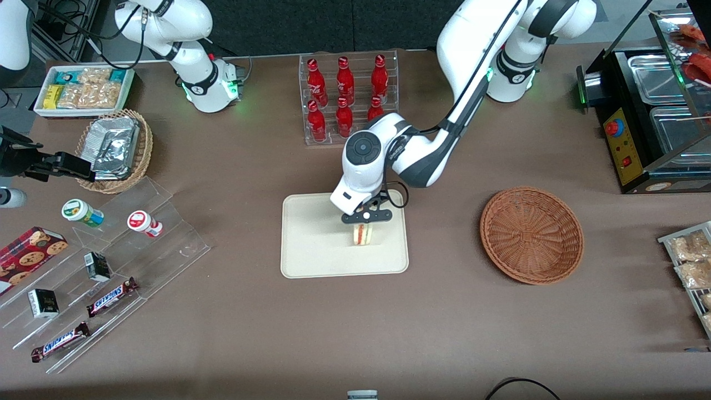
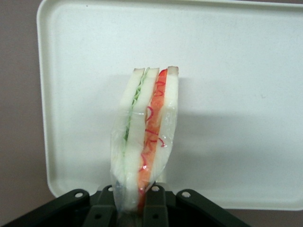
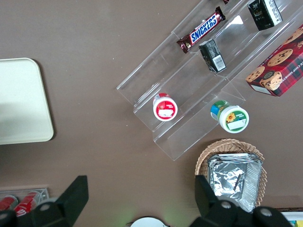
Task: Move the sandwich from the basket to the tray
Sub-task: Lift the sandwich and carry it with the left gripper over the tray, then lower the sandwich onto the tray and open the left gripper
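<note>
The sandwich point(image 1: 363, 234) point(image 2: 147, 137), a plastic-wrapped wedge of white bread with red and green filling, hangs edge-on over the cream tray point(image 1: 311, 244) point(image 2: 236, 71). My left gripper point(image 1: 365, 221) point(image 2: 134, 204) is shut on the sandwich, its black fingers point(image 2: 158, 208) pressing the wrap from both sides. I cannot tell whether the wedge's lower end touches the tray. The reddish-brown wicker basket point(image 1: 531, 234) sits empty on the table, toward the working arm's end.
A clear rack of red bottles point(image 1: 347, 97) stands farther from the front camera than the tray. Toward the parked arm's end are a clear stepped display with snack bars point(image 1: 111, 297) and a tan basket of foil packets point(image 1: 115, 149). A black warmer case point(image 1: 650, 111) stands at the working arm's end.
</note>
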Controlling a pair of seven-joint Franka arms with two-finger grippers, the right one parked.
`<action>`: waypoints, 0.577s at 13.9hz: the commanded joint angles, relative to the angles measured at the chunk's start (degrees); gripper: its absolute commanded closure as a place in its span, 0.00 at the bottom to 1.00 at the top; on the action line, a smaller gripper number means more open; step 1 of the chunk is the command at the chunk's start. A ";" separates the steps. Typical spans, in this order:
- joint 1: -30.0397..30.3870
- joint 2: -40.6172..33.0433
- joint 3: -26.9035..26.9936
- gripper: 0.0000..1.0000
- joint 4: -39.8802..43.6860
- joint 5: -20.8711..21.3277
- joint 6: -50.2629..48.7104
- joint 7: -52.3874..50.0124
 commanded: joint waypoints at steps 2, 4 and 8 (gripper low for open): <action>-0.79 2.37 0.91 1.00 3.29 0.81 -0.09 -2.74; -0.88 2.90 0.99 1.00 3.37 1.42 -0.09 -4.49; -1.14 4.57 0.73 1.00 3.55 8.19 -0.09 -12.23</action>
